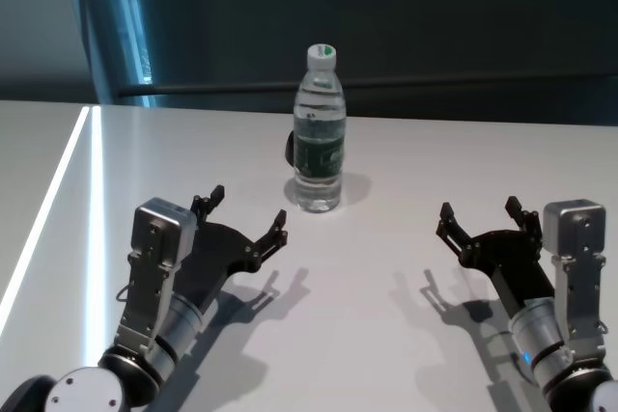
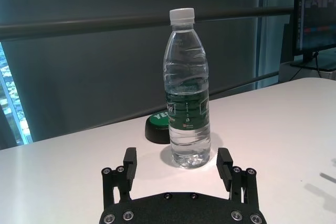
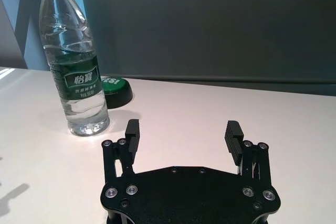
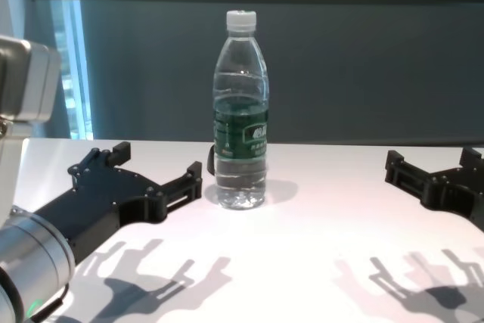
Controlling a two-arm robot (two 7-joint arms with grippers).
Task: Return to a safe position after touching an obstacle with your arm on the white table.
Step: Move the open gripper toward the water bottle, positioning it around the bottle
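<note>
Nearest, in the lower left of the head view, the left gripper [image 1: 247, 211] hovers low over the white table [image 1: 386, 325], its two black fingers spread wide apart with nothing between them. In the lower right of that view the right gripper [image 1: 481, 214] sits at about the same depth, its jaws likewise apart and empty. Both cast soft shadows on the glossy top just below them.

Farther back, in the upper middle of the head view, the obstacle [image 1: 319, 132] stands upright on the table (a clear water bottle with a white cap and a dark green label band). It lies between the two grippers and beyond them, nearer the left one; in the chest view the left gripper's closer fingertip [image 4: 193, 172] sits just beside the bottle's base without touching it.

Behind the bottle, partly hidden by it, a low dark round puck with a green top [image 2: 157, 127] rests on the table. Past the table's far edge runs a dark wall with a horizontal rail [image 1: 463, 89].
</note>
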